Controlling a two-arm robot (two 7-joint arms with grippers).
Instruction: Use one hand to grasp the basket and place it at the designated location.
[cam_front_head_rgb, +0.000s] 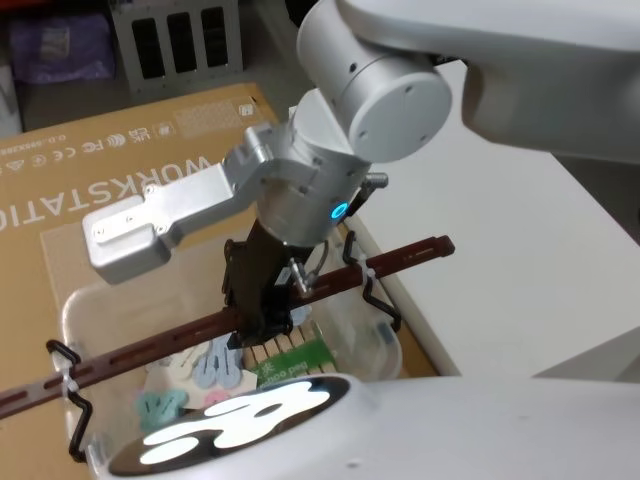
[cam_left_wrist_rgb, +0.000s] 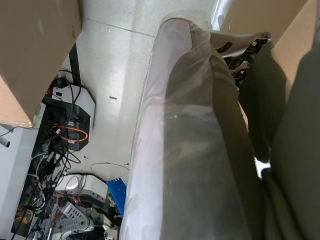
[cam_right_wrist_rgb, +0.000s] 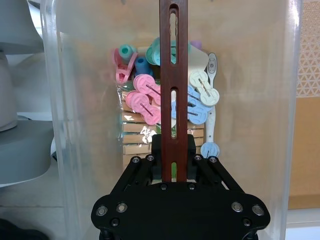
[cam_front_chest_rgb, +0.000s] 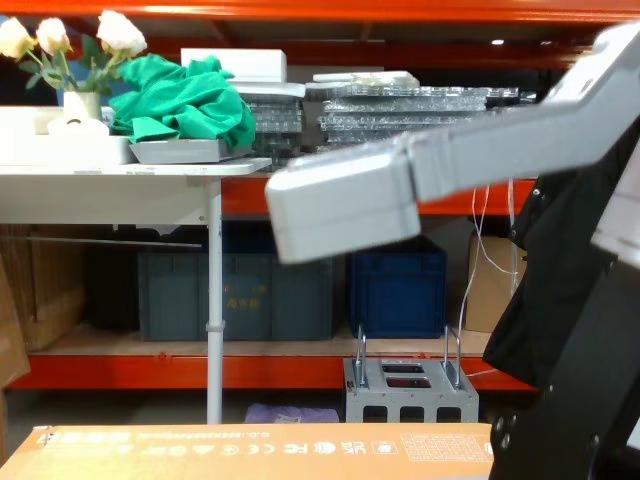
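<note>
Head view: the right end effector (cam_front_head_rgb: 262, 305) is clenched on the middle of the handle (cam_front_head_rgb: 395, 260). The handle stands raised across the basket (cam_front_head_rgb: 372, 335). The basket is low in the picture, close to the robot's body, over a cardboard box (cam_front_head_rgb: 100, 190) and just beside the edge of a white worktop (cam_front_head_rgb: 520, 260). Pegs (cam_front_head_rgb: 285, 345) and pastel clips (cam_front_head_rgb: 215, 372) lie in its bottom.

Left wrist view: the left arm is idle, away from the basket, looking down on a floor with cables (cam_left_wrist_rgb: 62, 137). Dark struts of the left end effector (cam_left_wrist_rgb: 245, 50) show past a plastic-wrapped part, but I cannot tell its state.

Right wrist view: the black jaws close on the slotted handle from both sides, with the strip running straight out between them. The hold looks centred, and the load sits straight below it.

Chest view: a grey link of the right arm (cam_front_chest_rgb: 340, 205) crosses in front of the shelves (cam_front_chest_rgb: 300, 10), with the top of the box along the lower edge.

Step in hand, as I judge it: the grasp is made, but I cannot tell whether the basket is clear of the box, or whether the carry is over. No marked spot shows, so the goal is open too. If the carry is over and the basket is down, the next move calls for the right jaws to let go of the handle; if not, for a slow, level carry so the basket does not swing on its pivots, and then a gentle set-down before the jaws let go.
</note>
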